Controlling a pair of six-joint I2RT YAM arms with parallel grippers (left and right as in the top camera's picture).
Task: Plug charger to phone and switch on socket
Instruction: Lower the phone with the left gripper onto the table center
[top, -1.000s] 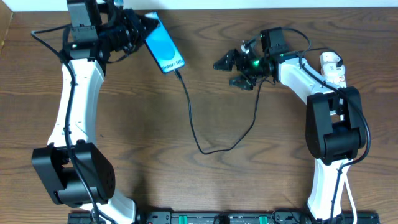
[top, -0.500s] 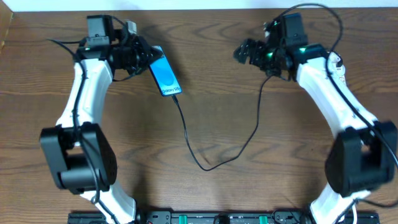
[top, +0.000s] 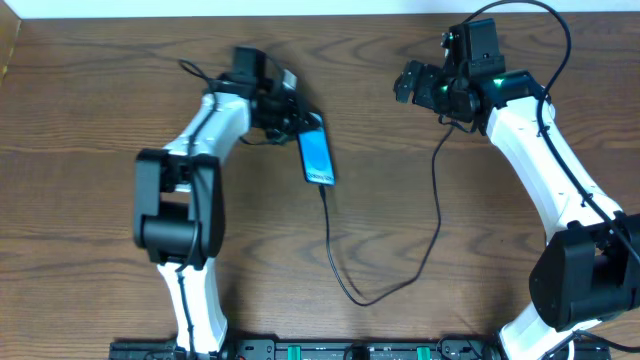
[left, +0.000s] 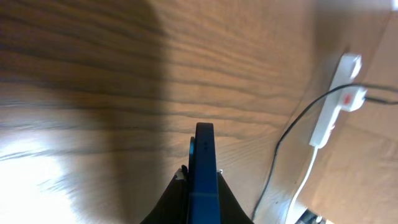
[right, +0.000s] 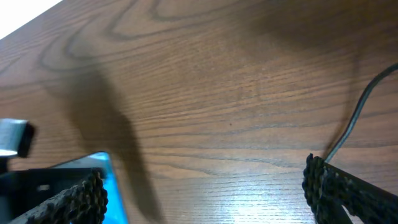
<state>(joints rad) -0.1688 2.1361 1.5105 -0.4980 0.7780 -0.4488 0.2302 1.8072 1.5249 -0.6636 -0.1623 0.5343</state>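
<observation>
Clamping phone (top: 316, 157) edgewise, left hand (top: 299, 123), charger (top: 437, 195) attached

Note the bench (top: 100, 120): brown wood with open grain and a smooth satin finish that throws glare. The phone (top: 316, 157) shows you a glossy blue face. Its cable (top: 438, 200) is matt black, and the power strip (left: 336, 99) is smooth white plastic. On the right tool (right: 205, 190), the pads (right: 333, 190) look rough and knobbly, in black.
</observation>
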